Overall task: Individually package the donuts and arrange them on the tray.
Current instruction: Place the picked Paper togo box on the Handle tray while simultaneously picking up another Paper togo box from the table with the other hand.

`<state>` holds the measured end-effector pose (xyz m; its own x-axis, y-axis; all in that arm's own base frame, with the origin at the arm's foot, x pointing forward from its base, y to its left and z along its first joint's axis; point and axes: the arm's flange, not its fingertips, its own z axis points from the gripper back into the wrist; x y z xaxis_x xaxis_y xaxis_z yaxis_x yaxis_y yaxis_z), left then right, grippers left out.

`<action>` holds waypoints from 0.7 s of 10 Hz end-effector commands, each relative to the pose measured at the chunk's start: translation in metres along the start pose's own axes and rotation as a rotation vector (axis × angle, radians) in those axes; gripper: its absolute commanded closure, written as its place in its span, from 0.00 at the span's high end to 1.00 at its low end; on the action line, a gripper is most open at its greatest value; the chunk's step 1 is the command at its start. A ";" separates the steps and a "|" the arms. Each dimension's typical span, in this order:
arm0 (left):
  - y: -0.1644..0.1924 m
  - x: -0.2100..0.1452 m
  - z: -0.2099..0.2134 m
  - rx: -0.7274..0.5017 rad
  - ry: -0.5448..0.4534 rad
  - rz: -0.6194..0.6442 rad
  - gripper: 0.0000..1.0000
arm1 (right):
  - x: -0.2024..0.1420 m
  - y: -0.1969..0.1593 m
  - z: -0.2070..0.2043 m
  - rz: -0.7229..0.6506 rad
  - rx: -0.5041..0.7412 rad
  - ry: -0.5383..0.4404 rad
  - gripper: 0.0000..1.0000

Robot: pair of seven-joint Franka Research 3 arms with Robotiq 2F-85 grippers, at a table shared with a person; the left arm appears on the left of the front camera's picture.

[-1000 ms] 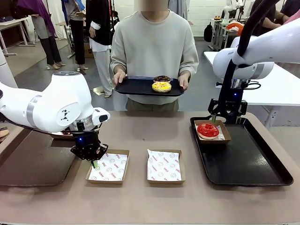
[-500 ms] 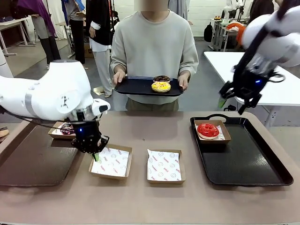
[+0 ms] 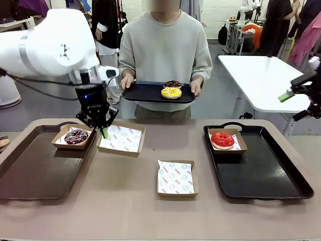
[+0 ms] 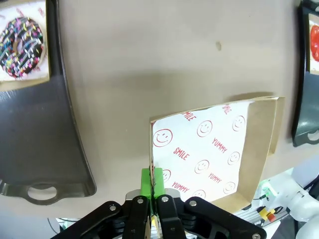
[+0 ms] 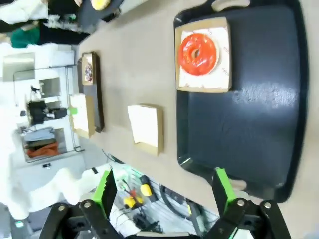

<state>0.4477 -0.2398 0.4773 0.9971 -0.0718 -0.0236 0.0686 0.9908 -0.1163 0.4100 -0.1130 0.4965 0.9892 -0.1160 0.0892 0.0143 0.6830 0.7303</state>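
Observation:
My left gripper (image 3: 103, 131) (image 4: 154, 182) is shut on the edge of a paper-lined cardboard box (image 3: 121, 138) (image 4: 209, 154) and holds it tilted above the table, beside the left tray (image 3: 35, 170). A dark donut with pink sprinkles (image 3: 76, 136) (image 4: 22, 40) lies in a box on that tray. The red donut (image 3: 222, 139) (image 5: 198, 53) sits boxed at the far left corner of the right tray (image 3: 271, 175). High at the right, my right gripper (image 3: 293, 105) (image 5: 163, 188) stands open with nothing in it. The person holds a black tray (image 3: 145, 93) bearing a yellow donut (image 3: 171, 92) and a chocolate donut (image 3: 173, 84).
A second lined box (image 3: 175, 177) (image 5: 147, 128) lies on the table's middle near the front. The person stands at the far edge with both hands on their tray. A white table (image 3: 261, 80) stands behind at the right.
My left gripper has lifted the box off the table. The right arm has risen and swung away to the right from the red donut's box.

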 end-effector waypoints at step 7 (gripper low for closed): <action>0.001 0.099 0.018 -0.004 0.005 0.075 0.00 | -0.053 -0.096 0.020 -0.096 0.408 -0.219 1.00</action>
<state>0.5418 -0.2398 0.4880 0.9992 -0.0208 -0.0331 0.0159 0.9899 -0.1411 0.3347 -0.1798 0.4460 0.9197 -0.3730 0.1229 0.0300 0.3789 0.9250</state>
